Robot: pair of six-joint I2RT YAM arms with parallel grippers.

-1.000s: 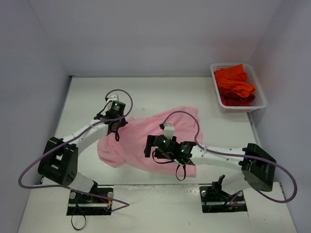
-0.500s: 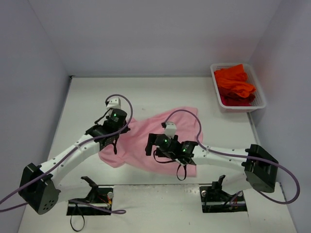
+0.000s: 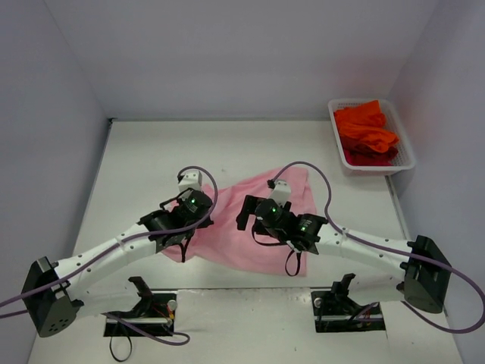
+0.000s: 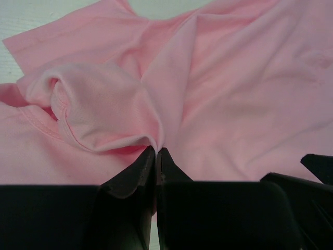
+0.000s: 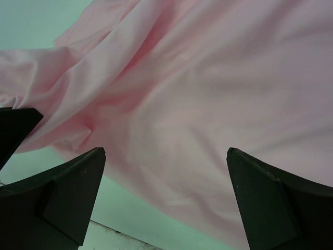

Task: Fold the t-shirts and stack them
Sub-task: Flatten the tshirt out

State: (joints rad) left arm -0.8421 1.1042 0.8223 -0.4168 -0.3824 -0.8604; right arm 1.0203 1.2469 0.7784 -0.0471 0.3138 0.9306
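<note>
Over the last second the left gripper (image 4: 156, 152) has swung in from the left part of the table toward the middle, carrying a pinched fold of the pink t-shirt (image 3: 292, 186) with it, so the cloth that lay spread wide to the left is now drawn into a narrower, slanted shape. Its fingers are pressed tight together on a gathered ridge of the shirt, near what looks like the collar or a sleeve hem. The right gripper (image 5: 165, 151) has shifted a little up and away from the near edge. It hangs just above the middle of the shirt with its fingers spread wide and nothing between them. This reads as the first fold, one side being pulled across the body of the shirt, and it looks only partly done, since the cloth is creased and bunched near the pinch rather than flat. The pink shirt lies on the white table (image 3: 151, 159), in front of and between the two arms. The orange-red t-shirts (image 3: 367, 129) sit heaped in a white basket (image 3: 377, 171) at the far right corner, well apart from the work and untouched. Plain pale walls (image 3: 227, 53) close the table in on three sides.
</note>
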